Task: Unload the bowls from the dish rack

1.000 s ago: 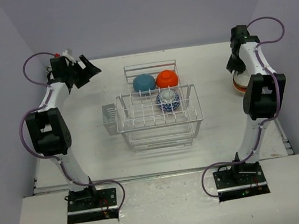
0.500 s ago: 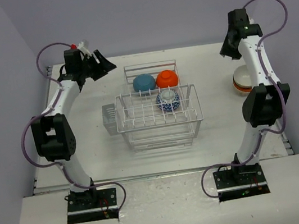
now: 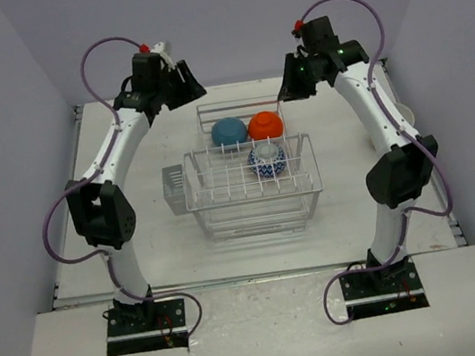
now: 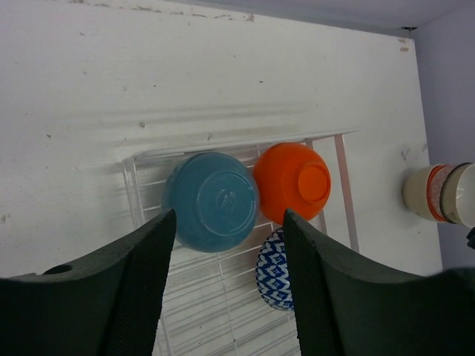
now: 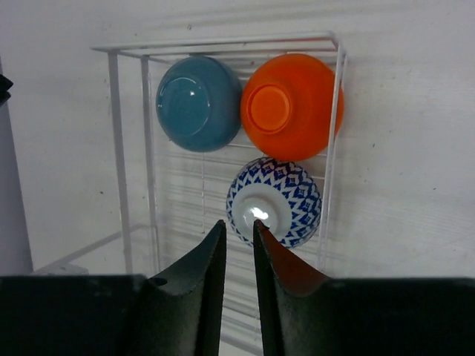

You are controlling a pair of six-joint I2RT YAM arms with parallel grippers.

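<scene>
Sitting bottoms-up at the far end of the white wire-grid dish rack are three bowls. The round blue bowl is on the left with the round orange bowl just beside it on the right, and the blue-and-white patterned bowl is tucked in just nearer, under the orange one. The rack stands mid-way across the white counter, its small side cutlery cup hanging off the left edge. Over on the right, well apart from the rack, a stack of cream and orange bowls rests on the counter. Both arms are up high now! The left gripper hovers beyond the rack's far-left corner, jaws partly open and released, the blue bowl framed between its fingers in the wrist view. The right gripper hangs over the far-right corner, jaws drawn nearly together with a thin slit between them, grasping nothing.
</scene>
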